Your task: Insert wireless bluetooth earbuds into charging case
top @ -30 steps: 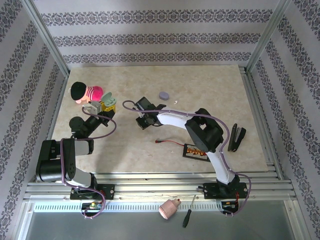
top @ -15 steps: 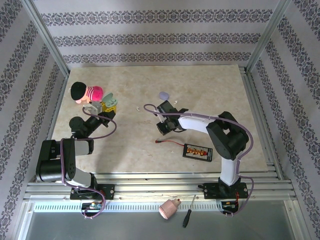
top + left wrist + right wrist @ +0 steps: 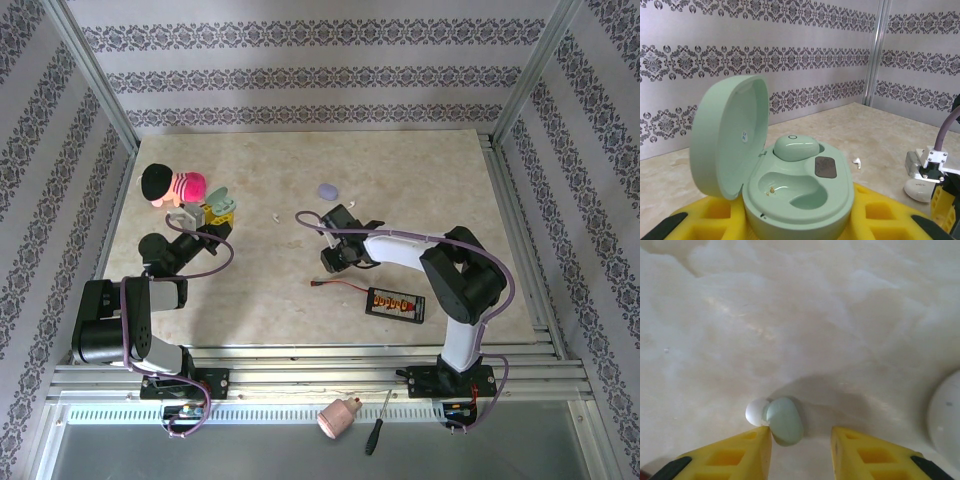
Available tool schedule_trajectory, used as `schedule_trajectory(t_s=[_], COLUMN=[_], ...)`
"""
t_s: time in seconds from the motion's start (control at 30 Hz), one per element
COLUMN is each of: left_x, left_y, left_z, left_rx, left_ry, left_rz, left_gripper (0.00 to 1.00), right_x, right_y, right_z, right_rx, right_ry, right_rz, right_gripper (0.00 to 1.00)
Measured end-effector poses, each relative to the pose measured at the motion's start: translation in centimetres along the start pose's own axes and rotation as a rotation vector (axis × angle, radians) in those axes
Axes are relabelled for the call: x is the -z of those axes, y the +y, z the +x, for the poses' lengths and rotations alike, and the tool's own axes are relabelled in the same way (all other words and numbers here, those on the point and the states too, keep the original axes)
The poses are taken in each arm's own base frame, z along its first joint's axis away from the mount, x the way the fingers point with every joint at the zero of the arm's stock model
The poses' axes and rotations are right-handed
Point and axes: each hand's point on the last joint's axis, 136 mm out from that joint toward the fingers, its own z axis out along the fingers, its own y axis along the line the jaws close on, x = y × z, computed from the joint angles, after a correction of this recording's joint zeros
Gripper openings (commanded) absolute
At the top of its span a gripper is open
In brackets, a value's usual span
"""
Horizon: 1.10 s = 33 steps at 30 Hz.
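Right pincer (image 3: 801,436): jaws apart, gripping nothing. A pale green earbud (image 3: 785,421) lies on the surface (image 3: 840,315) between the fingers. It touches one finger and is clear of the other, with its white tip just ahead of the touching finger.

Left pincer (image 3: 792,227): closed on the open green charging case (image 3: 800,200), lid up. One bud (image 3: 796,147) is seated in the far socket; the near socket (image 3: 790,189) is empty.

Step, as judged: pick up the loose earbud.
- Shift sideways to centre it before closing, else the touching finger will likely nudge it and roll it out.
- Close gently on the body, not the tip.
- A white rounded object (image 3: 947,410) sits beyond the other finger; keep off it.
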Motion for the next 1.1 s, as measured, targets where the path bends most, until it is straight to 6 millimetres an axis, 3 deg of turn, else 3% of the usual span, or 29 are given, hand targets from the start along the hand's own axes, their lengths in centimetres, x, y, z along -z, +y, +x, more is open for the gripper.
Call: schedule_trajectory(t_s=[0.27, 0.7, 1.1], left_x=[0.0, 0.0, 0.0], left_y=[0.0, -0.1, -0.1], left_z=[0.0, 0.0, 0.2], left_rx=[0.000, 0.000, 0.004], left_ry=[0.000, 0.001, 0.004], left_rz=[0.000, 0.004, 0.008], left_gripper=[0.35, 0.35, 0.35], right_x=[0.1, -0.1, -0.6], right_y=[-2.0, -4.1, -3.9], right_z=[-0.5, -3.6, -5.2], right_rx=[-0.052, -0.080, -0.095], right_ry=[-0.015, -0.063, -0.082], right_rz=[0.056, 0.110, 0.087], right_gripper=[0.36, 0.41, 0.41])
